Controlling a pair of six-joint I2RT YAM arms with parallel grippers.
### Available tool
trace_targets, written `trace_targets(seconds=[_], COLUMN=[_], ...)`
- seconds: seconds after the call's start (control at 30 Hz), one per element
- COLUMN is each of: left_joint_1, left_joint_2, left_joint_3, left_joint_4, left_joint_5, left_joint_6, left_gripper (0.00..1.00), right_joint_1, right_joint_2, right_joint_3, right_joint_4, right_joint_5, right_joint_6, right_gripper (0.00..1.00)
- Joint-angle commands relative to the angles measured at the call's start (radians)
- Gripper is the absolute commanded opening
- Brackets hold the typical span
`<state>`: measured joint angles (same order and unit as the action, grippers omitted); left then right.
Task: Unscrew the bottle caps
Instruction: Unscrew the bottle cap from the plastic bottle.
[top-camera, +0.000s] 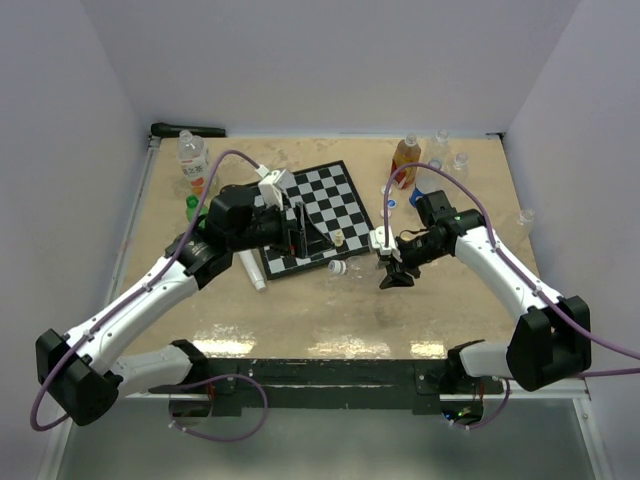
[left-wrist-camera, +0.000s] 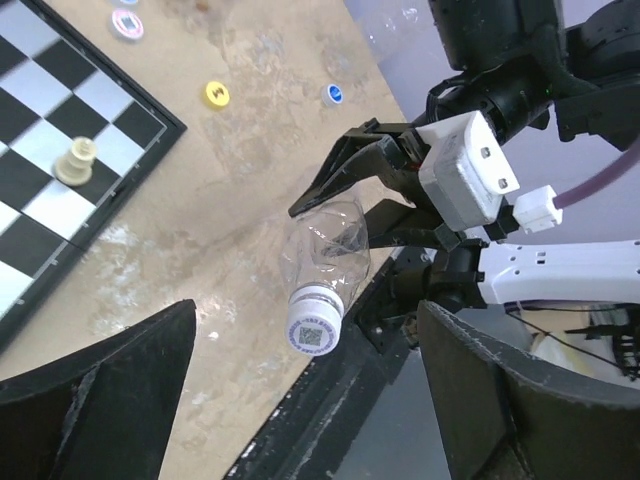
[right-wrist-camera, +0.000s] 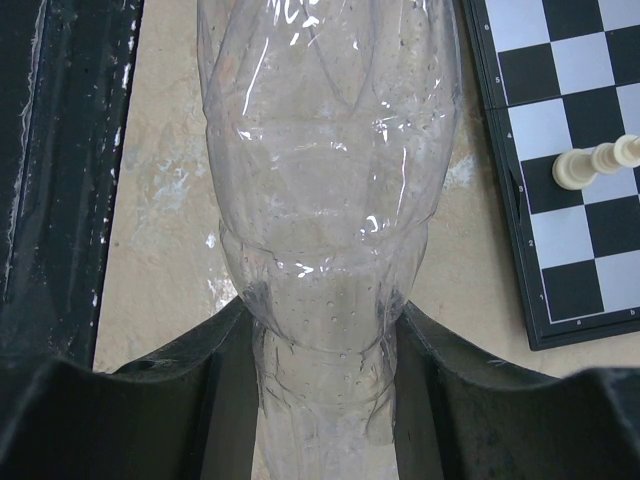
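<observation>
A clear bottle (right-wrist-camera: 330, 200) lies level above the table, and my right gripper (right-wrist-camera: 325, 400) is shut on its lower body, with both dark fingers (right-wrist-camera: 190, 380) pressed against the plastic. The bottle's white cap (left-wrist-camera: 315, 322), printed with a code, points toward my left gripper (left-wrist-camera: 310, 400). That gripper stands open, its fingers (left-wrist-camera: 100, 400) wide on either side and a little short of the cap, touching nothing. From above, the cap (top-camera: 337, 267) sits between the left gripper (top-camera: 312, 240) and the right gripper (top-camera: 388, 268), near the chessboard's front corner.
A chessboard (top-camera: 325, 205) with a pale chess piece (left-wrist-camera: 77, 160) lies mid-table. Loose yellow (left-wrist-camera: 215, 94) and blue (left-wrist-camera: 333, 94) caps rest to the right of it. Bottles stand at the back left (top-camera: 192, 160) and back right (top-camera: 404, 160). A white tube (top-camera: 250, 268) lies by the left arm.
</observation>
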<state>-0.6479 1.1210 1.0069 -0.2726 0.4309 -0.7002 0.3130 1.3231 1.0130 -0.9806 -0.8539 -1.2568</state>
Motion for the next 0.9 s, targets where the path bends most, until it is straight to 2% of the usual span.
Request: trace_targets(seconds=[0.0,0.23,0.47,0.6,0.87], left_joint_1=[0.007,0.007,0.005,0.005,0.005], left_joint_2=[-0.079,-0.177,-0.217,-0.217,-0.216], left_joint_3=[0.056,0.019,-0.045,-0.074,-0.126], left_joint_4=[-0.036,0.05,0.059,0.059,0.119], left_joint_5=[-0.066,0.032,0.137,0.19,0.212], left_joint_6=[0.154,0.447,0.752,0.861,0.961], left_gripper=[0.97,1.0,1.0,1.0,0.99], right_joint_1=[-0.002,-0.002,-0.002,-0.002,-0.002], right_joint_2=[0.001,0.004,0.007,0.008,0.014], right_joint_3=[0.009,0.009,0.009,0.009,0.009], right_joint_4=[-0.013,-0.013,-0.017,-0.018,-0.021], right_joint_5=[-0.007,-0.008,-0.007,-0.01,-0.01], right_joint_6=[-0.015,-0.016,-0.02,-0.021,-0.024], right_gripper=[0.15,0.15,0.15,0.15,0.15])
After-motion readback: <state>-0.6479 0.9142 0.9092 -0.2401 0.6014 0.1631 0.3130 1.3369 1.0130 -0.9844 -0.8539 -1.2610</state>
